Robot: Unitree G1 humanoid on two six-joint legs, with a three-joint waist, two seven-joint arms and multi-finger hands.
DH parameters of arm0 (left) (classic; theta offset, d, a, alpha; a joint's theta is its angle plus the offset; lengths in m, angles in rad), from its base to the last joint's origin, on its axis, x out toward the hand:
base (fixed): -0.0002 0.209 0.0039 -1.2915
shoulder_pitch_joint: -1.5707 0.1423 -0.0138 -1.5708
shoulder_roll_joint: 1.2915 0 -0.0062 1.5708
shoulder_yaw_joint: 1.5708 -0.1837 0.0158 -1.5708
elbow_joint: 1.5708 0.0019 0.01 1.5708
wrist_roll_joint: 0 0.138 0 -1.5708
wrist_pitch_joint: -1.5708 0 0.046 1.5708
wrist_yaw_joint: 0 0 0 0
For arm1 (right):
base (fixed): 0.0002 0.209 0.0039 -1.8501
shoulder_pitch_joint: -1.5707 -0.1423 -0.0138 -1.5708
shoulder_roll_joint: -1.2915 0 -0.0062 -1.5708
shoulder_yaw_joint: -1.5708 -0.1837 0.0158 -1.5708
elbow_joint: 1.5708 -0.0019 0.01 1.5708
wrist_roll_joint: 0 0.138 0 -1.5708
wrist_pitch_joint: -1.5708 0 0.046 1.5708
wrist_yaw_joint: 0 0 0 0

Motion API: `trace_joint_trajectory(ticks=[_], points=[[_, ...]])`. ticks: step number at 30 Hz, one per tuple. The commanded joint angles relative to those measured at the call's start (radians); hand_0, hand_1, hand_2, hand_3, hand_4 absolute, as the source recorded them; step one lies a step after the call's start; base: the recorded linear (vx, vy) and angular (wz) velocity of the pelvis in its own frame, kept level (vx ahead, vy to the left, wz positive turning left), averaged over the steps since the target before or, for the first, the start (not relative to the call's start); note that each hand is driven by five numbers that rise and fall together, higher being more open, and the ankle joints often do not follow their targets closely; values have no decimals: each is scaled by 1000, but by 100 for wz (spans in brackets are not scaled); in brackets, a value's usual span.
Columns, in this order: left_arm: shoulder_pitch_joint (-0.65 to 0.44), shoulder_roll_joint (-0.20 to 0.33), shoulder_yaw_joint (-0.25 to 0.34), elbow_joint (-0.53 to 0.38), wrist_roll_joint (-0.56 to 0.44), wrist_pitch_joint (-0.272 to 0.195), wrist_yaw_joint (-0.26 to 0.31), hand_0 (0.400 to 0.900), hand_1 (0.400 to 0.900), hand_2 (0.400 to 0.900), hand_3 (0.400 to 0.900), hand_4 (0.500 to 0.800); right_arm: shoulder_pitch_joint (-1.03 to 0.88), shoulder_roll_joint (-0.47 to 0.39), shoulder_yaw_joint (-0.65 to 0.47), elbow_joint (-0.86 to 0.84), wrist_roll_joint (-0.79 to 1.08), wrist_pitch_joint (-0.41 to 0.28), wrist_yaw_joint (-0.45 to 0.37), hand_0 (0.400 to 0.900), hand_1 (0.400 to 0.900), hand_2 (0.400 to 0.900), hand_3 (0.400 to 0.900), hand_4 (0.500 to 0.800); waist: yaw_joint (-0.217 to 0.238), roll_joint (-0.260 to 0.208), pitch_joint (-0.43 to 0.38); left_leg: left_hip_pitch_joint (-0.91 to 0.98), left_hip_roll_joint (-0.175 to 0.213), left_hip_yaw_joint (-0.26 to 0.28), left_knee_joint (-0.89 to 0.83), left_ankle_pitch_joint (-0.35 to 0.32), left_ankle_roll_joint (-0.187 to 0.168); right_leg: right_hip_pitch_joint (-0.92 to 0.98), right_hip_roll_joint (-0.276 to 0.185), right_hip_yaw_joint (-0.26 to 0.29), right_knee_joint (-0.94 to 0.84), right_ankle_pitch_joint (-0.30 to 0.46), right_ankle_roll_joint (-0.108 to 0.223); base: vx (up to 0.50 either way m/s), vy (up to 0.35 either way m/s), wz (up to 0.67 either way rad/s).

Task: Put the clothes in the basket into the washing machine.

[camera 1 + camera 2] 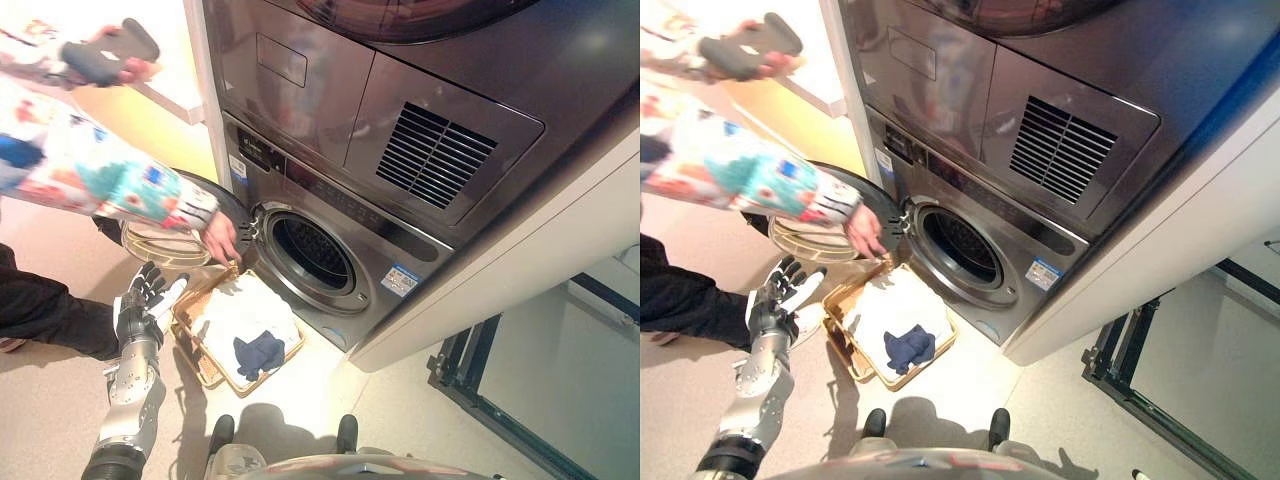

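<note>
A wicker basket (pixel 208 368) sits on the floor just in front of the washing machine (pixel 340 250). It holds white clothes (pixel 240 312) and a dark blue garment (pixel 260 352). The machine's round door (pixel 205 200) is swung open to the left and the drum opening (pixel 312 255) is dark. My left hand (pixel 145 302) hovers to the left of the basket, fingers spread and holding nothing. My right hand shows in neither view.
A person in a patterned sleeve (pixel 100 180) reaches a hand (pixel 220 238) to the basket's rim by the drum. Their other hand holds a dark device (pixel 105 55) at the upper left. A black metal frame (pixel 470 365) stands at the right.
</note>
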Motion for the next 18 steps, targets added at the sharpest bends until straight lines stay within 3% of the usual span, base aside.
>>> trace_joint_trajectory(ticks=[1, 6, 9, 14, 18], points=[[-100, 42, 37, -58, 32, -70, 8, 900, 900, 900, 900, 800, 41, -24, 28, -3, 20, -42, -45, 900, 900, 900, 900, 800, 7, -14, -2, 46, -44, 4, 4, -66, 93, 4, 8, 14, 82, -32, 20, 0, 0, 0], [-99, 43, 36, -50, 27, -72, 2, 900, 900, 900, 900, 800, 34, -32, 29, -2, 19, -39, -42, 900, 900, 900, 900, 800, 8, -16, -2, 47, -44, 4, 4, -67, 93, 5, 8, 16, 81, -32, 20, 0, 0, 0], [-101, 58, 31, -44, 82, -61, 17, 900, 900, 900, 900, 800, 34, -32, 30, -2, 17, -40, -41, 900, 900, 900, 900, 800, 8, -15, -1, 46, -44, 4, 4, -67, 93, 4, 7, 16, 80, -32, 20, 0, 0, 0], [-134, 146, -26, 6, 430, 12, 101, 900, 900, 900, 900, 800, 34, -29, 46, -16, 2, -48, -45, 900, 900, 900, 900, 800, 4, -15, 8, 38, -45, 3, 4, -62, 93, -2, 7, 16, 81, -30, 22, 0, 0, 0], [-222, 195, -155, 127, 657, 39, 124, 900, 900, 900, 900, 800, 31, -35, 64, -35, -25, -59, -52, 900, 900, 900, 900, 800, -11, -15, 29, 16, -46, 2, 4, -51, 93, -24, 7, 21, 84, -24, 24, -29, 3, 0]])
